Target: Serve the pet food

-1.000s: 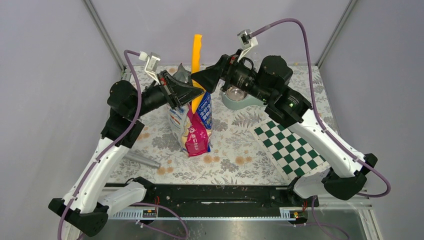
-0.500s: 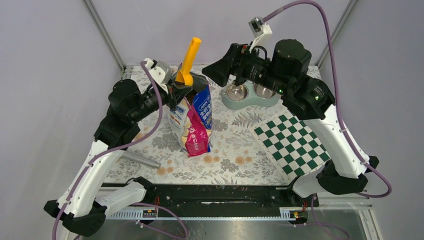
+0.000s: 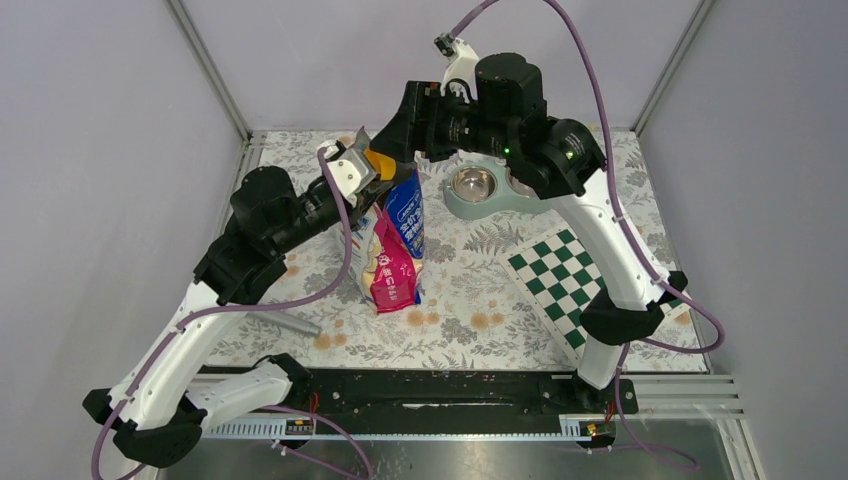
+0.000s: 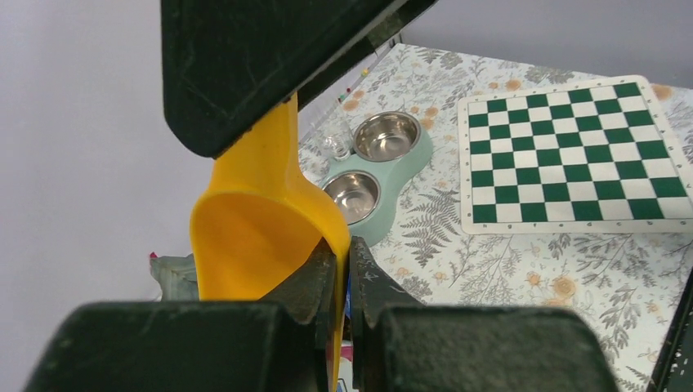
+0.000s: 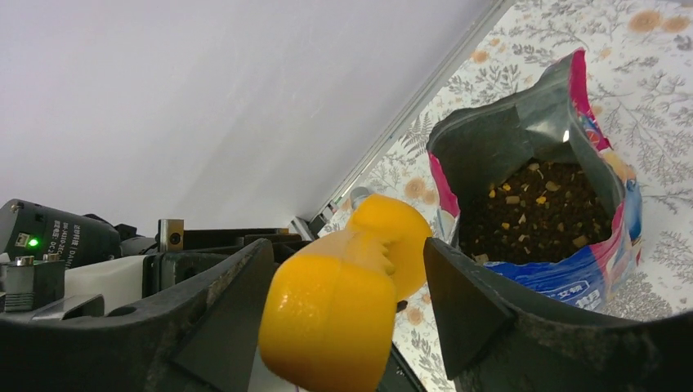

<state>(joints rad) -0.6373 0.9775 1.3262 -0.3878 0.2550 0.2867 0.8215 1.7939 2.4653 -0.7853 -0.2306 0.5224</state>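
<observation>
The pet food (image 5: 539, 214), brown and tan kibble, lies inside the open blue-white-magenta bag (image 5: 576, 273), which stands upright mid-table (image 3: 395, 250). My left gripper (image 4: 342, 263) is shut on the rim of the orange scoop's bowl (image 4: 261, 220) and holds it above the bag's mouth (image 3: 380, 162). The scoop bowl looks empty. My right gripper (image 5: 347, 278) is open, its fingers on either side of the scoop's handle (image 5: 343, 310) with small gaps. In the top view it (image 3: 400, 128) sits just behind the bag.
A mint-green double bowl (image 3: 455, 205) with two empty steel dishes stands behind and right of the bag, also in the left wrist view (image 4: 409, 175). A green-white chessboard mat (image 3: 580, 285) lies right. A grey tube (image 3: 285, 320) lies left. Enclosure walls surround the table.
The scoop has tipped from standing up to lying low over the bag. My right arm has swung left and brought its open jaws around the handle. My left gripper has turned.
</observation>
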